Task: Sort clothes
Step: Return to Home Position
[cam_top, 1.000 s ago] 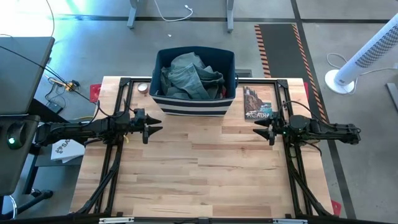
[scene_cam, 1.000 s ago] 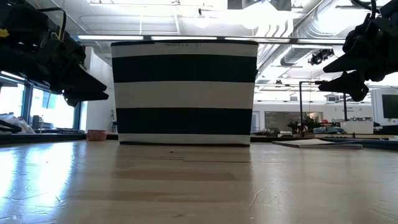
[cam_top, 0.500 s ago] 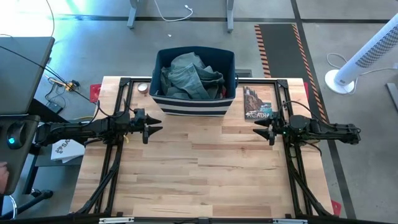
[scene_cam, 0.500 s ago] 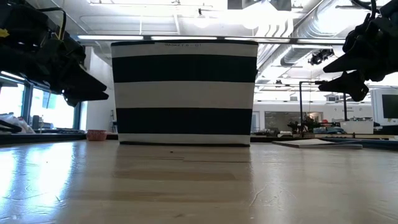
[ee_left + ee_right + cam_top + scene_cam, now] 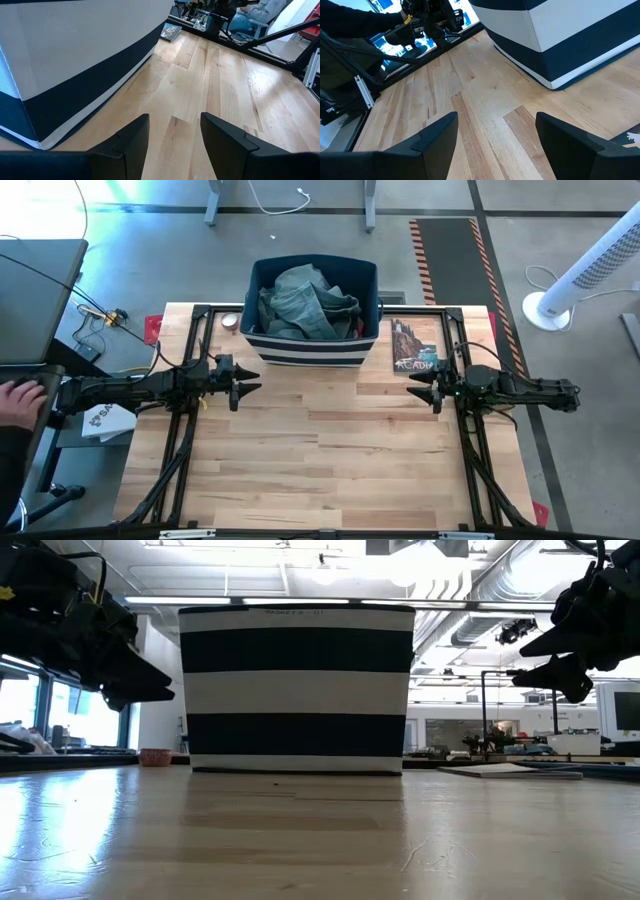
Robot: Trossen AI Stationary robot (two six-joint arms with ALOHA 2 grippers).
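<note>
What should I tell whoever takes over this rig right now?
Left gripper: open, empty, held above the left side of the light wooden table. Right gripper: open, empty, above the right side, facing it.
The heap of grey-green fabric clothes fills the navy fabric bin with white stripes at the table's far edge; no garment shows on the tabletop.
Done: the visible clothes are binned. Left: apparently only parking the arms.
Note a person's hand on the dark desk beyond the left arm.
</note>
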